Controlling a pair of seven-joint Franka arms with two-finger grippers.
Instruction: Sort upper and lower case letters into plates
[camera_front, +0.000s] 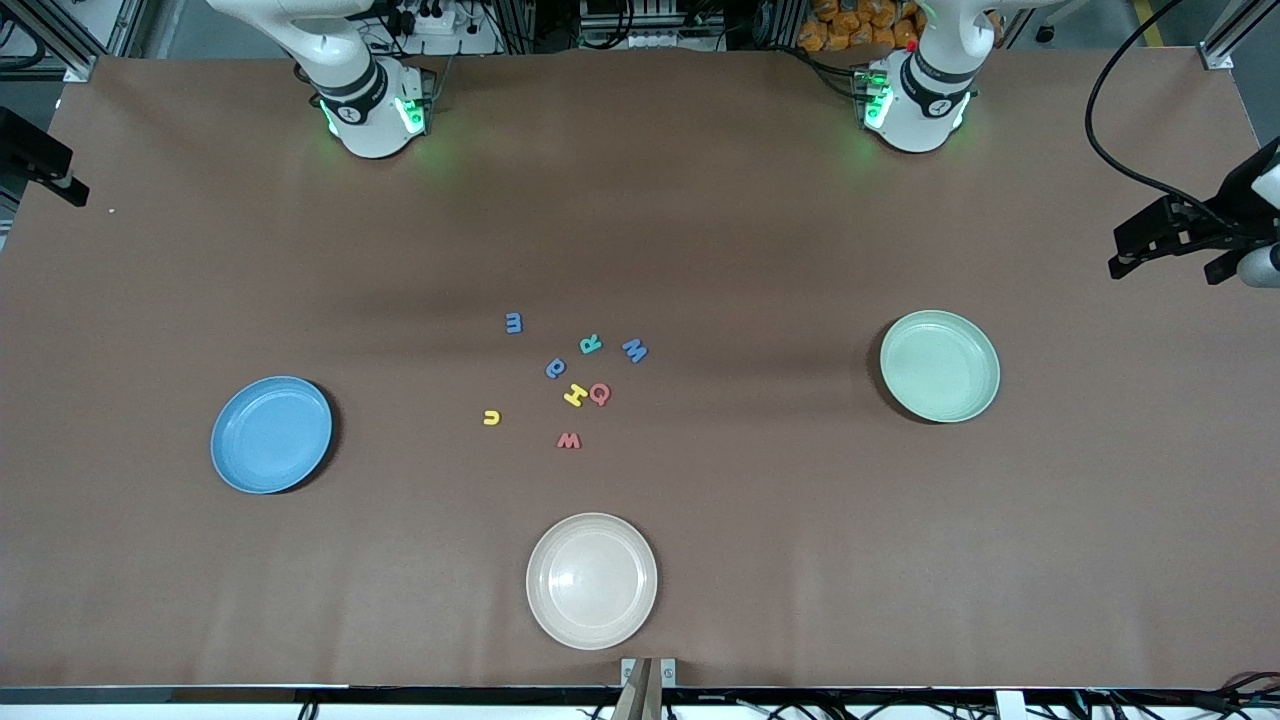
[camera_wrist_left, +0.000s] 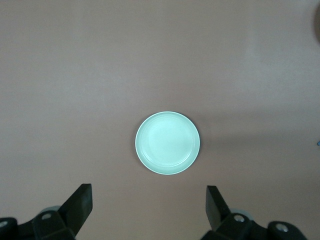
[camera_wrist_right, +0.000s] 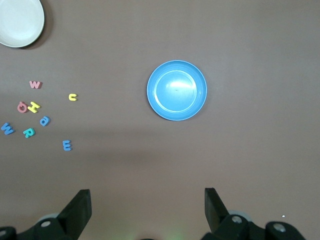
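1. Brown paper-covered table (camera_front: 700, 230); eight small chunky toy letters lie loose in a cluster near its middle.
2. Letters: blue m (camera_front: 513, 322) farthest from the front camera; teal R (camera_front: 590, 344) and blue W (camera_front: 635, 350) beside each other; blue a (camera_front: 555, 368); yellow H (camera_front: 574, 394) touching red Q (camera_front: 599, 393); yellow u (camera_front: 491, 417) toward the right arm's end; red w (camera_front: 569, 440) nearest the camera.
3. Round shallow sky-blue plastic plate (camera_front: 271, 434) toward the right arm's end, nothing in it.
4. Round shallow pale mint-green plastic plate (camera_front: 940, 365) toward the left arm's end, nothing in it.
5. Round cream-white plate (camera_front: 591, 580) nearer the camera than the letters.
6. Left gripper (camera_wrist_left: 149, 202) hangs high over the mint plate, fingers spread wide, grasping nothing.
7. Right gripper (camera_wrist_right: 148, 202) hangs high over the table by the blue plate, fingers spread wide, grasping nothing.
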